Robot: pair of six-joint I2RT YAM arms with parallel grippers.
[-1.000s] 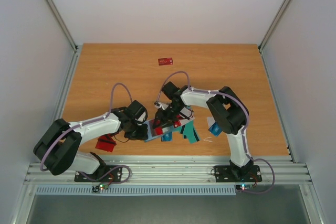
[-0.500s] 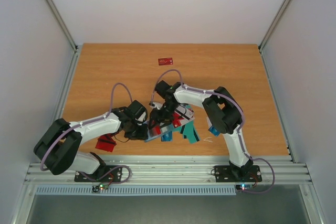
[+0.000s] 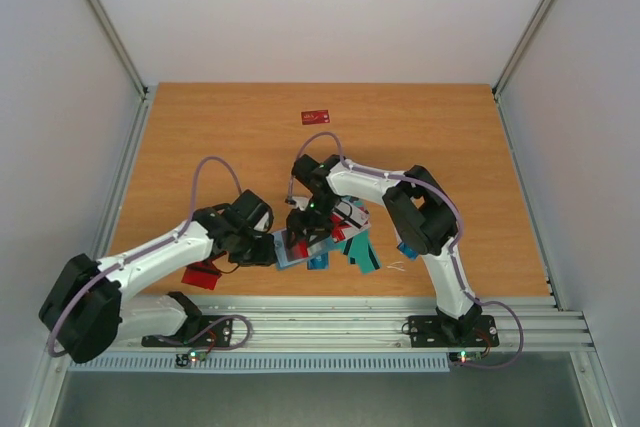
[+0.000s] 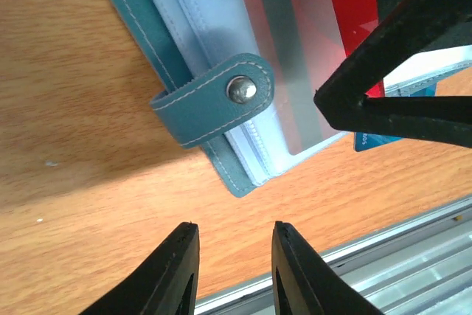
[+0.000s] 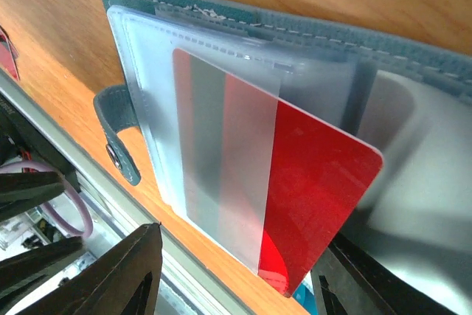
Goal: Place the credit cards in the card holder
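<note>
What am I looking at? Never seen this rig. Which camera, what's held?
Two robot arms, bolted at the near edge of a table. The wide picture comes from a fixed camera above and behind them; each close-up comes from a camera on one wrist. An open teal card holder lies on the wood, a red card half slid into its clear pocket. Loose teal cards lie beside it; another red card lies far off. The left end effector is open and empty. The right end effector stands open around the red card's free end, apparently not pinching it.
</note>
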